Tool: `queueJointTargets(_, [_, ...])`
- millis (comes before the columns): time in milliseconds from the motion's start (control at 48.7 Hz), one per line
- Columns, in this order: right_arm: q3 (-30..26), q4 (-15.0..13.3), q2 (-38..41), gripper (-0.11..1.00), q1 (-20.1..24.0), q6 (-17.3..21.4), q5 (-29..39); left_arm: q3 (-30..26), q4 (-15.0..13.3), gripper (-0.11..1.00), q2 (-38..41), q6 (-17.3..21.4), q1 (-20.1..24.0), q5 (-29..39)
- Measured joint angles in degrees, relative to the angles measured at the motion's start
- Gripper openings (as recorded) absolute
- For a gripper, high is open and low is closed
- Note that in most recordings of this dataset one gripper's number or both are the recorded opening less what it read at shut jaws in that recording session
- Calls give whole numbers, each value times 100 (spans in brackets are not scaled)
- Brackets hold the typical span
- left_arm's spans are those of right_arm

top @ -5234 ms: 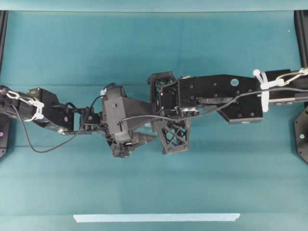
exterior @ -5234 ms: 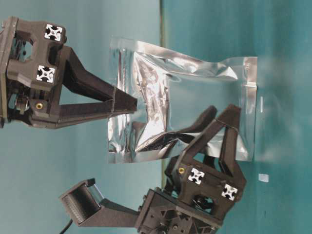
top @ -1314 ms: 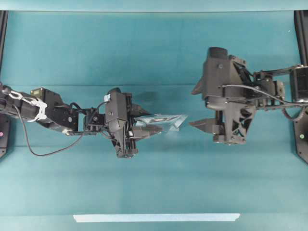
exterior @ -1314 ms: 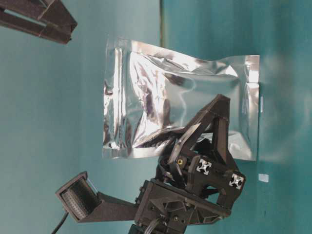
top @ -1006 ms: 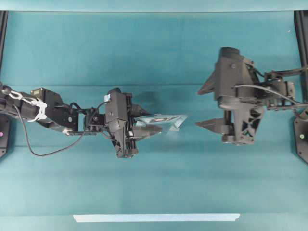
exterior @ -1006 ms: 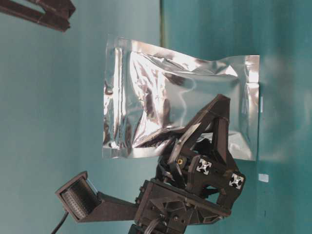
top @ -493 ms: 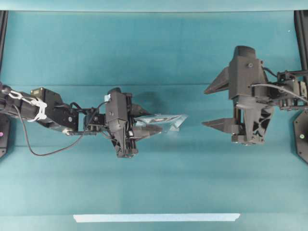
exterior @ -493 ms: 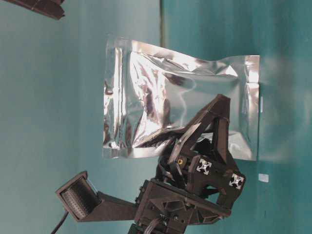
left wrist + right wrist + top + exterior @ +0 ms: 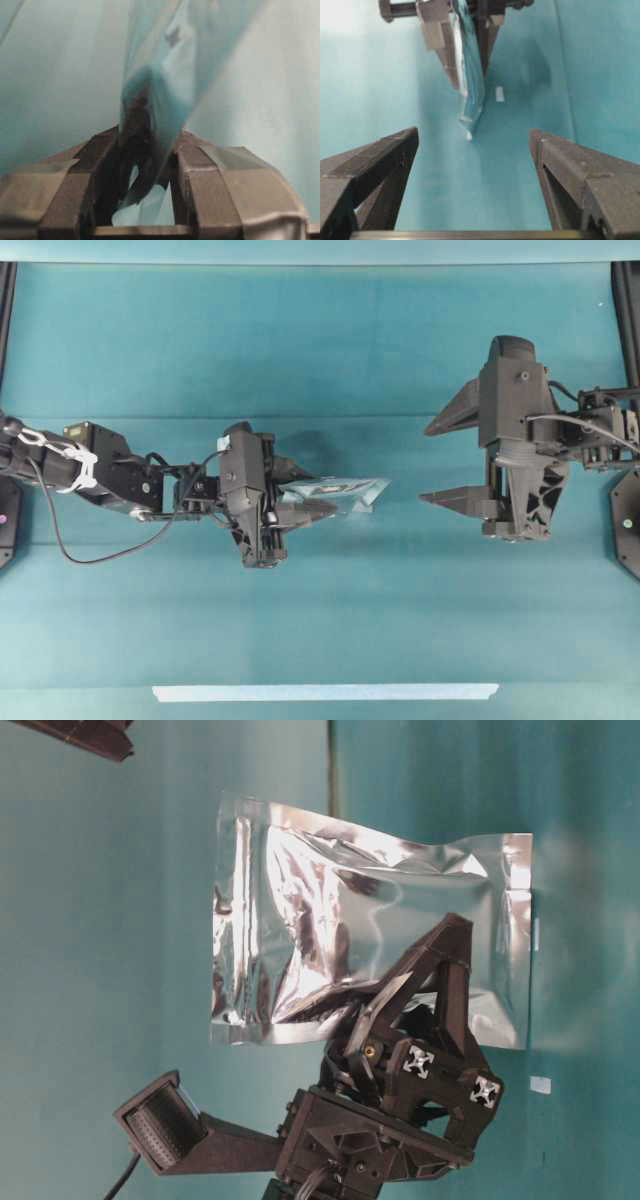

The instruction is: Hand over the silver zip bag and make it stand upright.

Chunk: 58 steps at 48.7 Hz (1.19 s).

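The silver zip bag (image 9: 345, 489) stands on edge, crinkled and shiny (image 9: 350, 910), and mirrors the teal cloth. My left gripper (image 9: 312, 502) is shut on one side of it, one finger in front (image 9: 440, 970) and the other behind the foil. In the left wrist view the bag (image 9: 170, 60) rises from between the closed jaws of the left gripper (image 9: 152, 145). My right gripper (image 9: 426, 464) hangs open well to the right of the bag with nothing in it. From the right gripper (image 9: 474, 134), the bag (image 9: 470, 80) shows ahead with its lower corner at the cloth.
A pale blue tape strip (image 9: 325, 692) lies along the near edge of the teal cloth (image 9: 320, 340). A small white tape scrap (image 9: 499, 94) sits on the cloth beside the bag. Black frame posts (image 9: 626, 320) stand at both sides.
The right gripper, earlier close around the bag, has drawn back to the right with its jaws wide. The left gripper and the bag have stayed put.
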Motion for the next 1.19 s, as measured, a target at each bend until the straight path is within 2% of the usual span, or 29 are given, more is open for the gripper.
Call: queueJointTargets(1190, [26, 0, 0, 90, 0, 0, -9, -9, 0, 29, 0, 0, 0, 62])
